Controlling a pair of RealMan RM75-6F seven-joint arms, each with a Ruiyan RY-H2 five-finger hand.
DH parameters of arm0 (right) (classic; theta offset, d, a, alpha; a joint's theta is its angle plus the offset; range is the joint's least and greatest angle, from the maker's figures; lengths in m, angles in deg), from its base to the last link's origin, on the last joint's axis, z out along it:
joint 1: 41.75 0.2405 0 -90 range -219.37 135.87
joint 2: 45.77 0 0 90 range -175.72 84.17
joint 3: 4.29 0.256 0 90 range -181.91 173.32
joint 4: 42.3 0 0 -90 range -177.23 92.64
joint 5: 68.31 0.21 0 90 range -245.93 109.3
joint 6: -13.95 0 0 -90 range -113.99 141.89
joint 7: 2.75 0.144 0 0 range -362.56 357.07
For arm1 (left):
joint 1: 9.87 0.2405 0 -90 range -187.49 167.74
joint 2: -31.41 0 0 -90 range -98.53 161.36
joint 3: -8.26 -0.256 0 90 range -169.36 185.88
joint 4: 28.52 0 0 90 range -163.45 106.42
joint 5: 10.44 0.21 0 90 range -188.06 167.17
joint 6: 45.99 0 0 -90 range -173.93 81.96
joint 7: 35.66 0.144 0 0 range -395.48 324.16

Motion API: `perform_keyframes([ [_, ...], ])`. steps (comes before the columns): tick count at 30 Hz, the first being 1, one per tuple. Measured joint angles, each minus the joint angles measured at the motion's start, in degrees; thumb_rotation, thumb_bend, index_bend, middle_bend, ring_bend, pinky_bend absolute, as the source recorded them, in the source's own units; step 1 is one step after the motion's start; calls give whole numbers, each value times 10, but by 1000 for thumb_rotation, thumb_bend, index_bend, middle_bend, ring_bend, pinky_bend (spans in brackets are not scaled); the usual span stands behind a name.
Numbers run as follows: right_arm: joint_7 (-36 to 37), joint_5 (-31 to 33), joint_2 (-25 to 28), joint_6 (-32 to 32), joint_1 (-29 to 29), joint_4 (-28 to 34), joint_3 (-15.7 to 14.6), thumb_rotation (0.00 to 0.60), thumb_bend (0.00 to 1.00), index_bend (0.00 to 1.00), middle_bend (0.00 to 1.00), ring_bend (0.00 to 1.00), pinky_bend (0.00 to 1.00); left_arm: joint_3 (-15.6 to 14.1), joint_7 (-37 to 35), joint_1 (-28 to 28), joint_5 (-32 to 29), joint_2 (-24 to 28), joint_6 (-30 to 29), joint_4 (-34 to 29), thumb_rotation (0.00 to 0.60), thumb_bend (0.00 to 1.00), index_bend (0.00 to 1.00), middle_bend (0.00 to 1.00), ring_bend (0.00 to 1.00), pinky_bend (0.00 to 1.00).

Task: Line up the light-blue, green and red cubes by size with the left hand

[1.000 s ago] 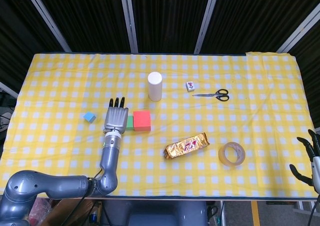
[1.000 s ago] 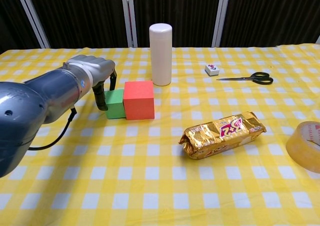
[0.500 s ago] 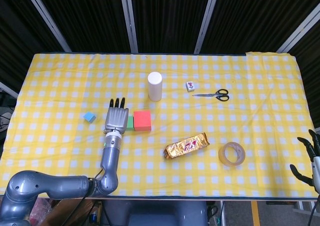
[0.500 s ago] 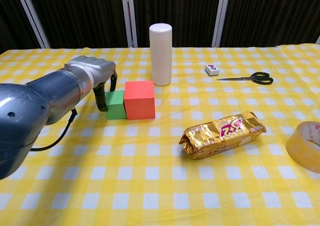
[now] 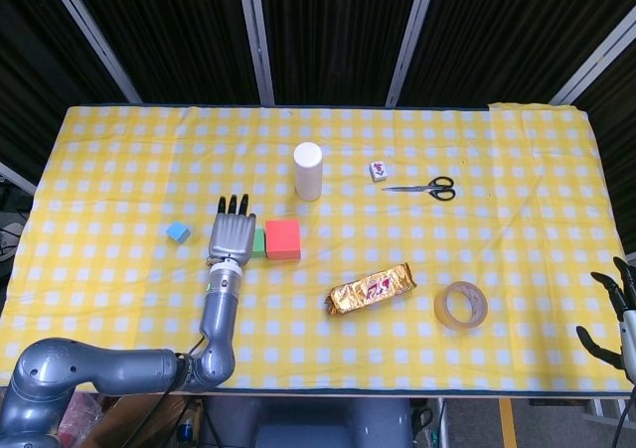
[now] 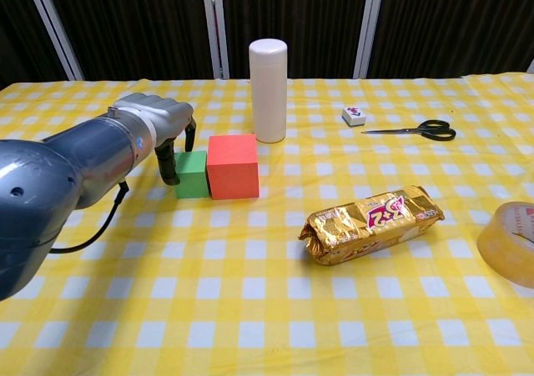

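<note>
The red cube (image 5: 282, 239) (image 6: 233, 167) stands on the yellow checked cloth with the smaller green cube (image 5: 259, 242) (image 6: 193, 173) touching its left side. My left hand (image 5: 231, 234) (image 6: 153, 122) hangs just left of the green cube, fingers curved downward and apart, the thumb against the cube's left face, holding nothing. The small light-blue cube (image 5: 178, 231) lies alone further left, seen only in the head view. My right hand (image 5: 617, 314) stays off the table's right edge, fingers spread and empty.
A white cylinder (image 5: 308, 171) (image 6: 268, 90) stands behind the red cube. A gold snack packet (image 5: 372, 288) (image 6: 372, 223), a tape roll (image 5: 460, 305) (image 6: 511, 243), scissors (image 5: 425, 187) (image 6: 417, 129) and a small tile (image 5: 378, 171) (image 6: 354, 115) lie to the right.
</note>
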Motion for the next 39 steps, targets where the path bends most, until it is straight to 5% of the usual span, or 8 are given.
perform_keyframes([
  [10,2,4,0,4,1,-2,1,600,317,193,0,23,0,-1,11,-1,-3,3,-5,-9,600,380,282,0,0,0],
  [22,-10,3,-1,6,2,5,-1,600,317,193,0,23,0,1,22,13,2,61,-42,-92,600,375,266,0,0,0],
  [32,-7,3,0,4,0,5,-2,600,318,193,0,23,0,-14,14,53,3,159,-62,-195,600,179,219,0,0,0],
  [39,-20,-3,0,2,0,16,-4,600,317,193,0,23,0,-35,-42,106,2,249,-47,-222,600,154,246,0,0,0],
])
